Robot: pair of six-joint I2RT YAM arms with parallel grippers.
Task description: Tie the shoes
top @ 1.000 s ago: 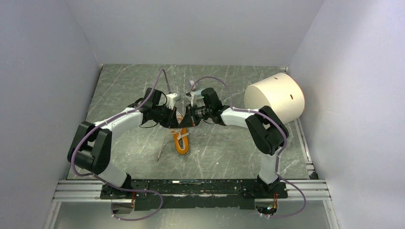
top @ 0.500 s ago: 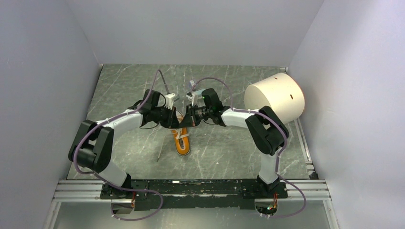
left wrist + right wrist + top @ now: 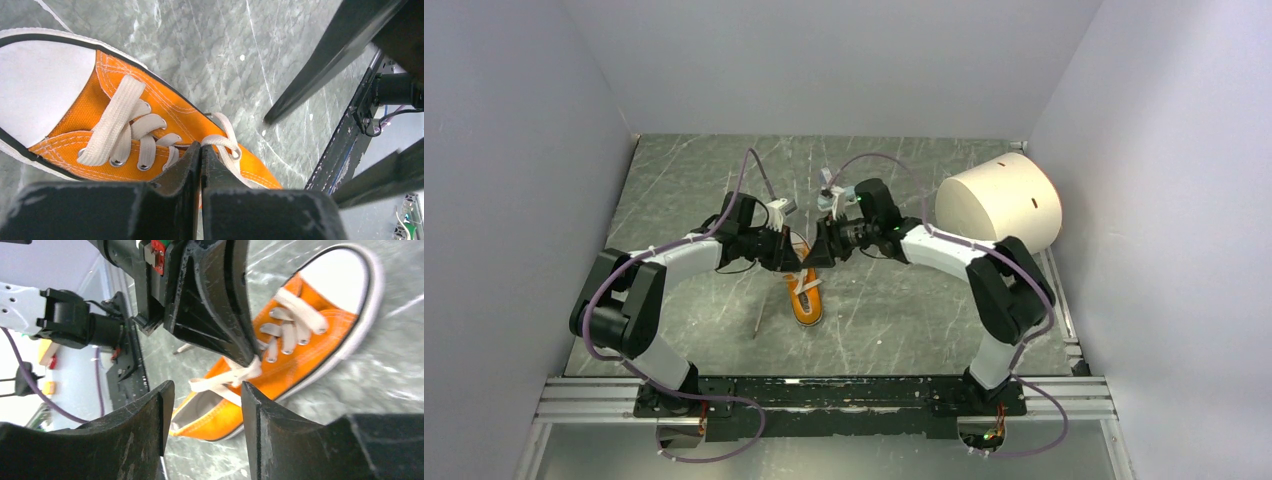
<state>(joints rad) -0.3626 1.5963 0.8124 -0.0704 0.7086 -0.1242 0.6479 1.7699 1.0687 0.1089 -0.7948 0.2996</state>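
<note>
L gripper (image 3: 201,148): jaws pinched shut on a lace loop (image 3: 220,142) near the top eyelets. Sneaker (image 3: 805,298) lies mid tabletop (image 3: 904,310), betw. both arms. Prob. light, so it'll slide if tugged. Laces are flat, soft and limp, so grab close to the crossing, not the loose ends. R gripper (image 3: 205,388): jaws apart, holding nothing, lace just beyond the gap.

The right gripper (image 3: 206,389) has sprung open — fingers (image 3: 135,440) now apart beside the lace (image 3: 225,379) — and its arm's elbow (image 3: 1012,290) has swung toward the table's (image 3: 684,170) right edge.
</note>
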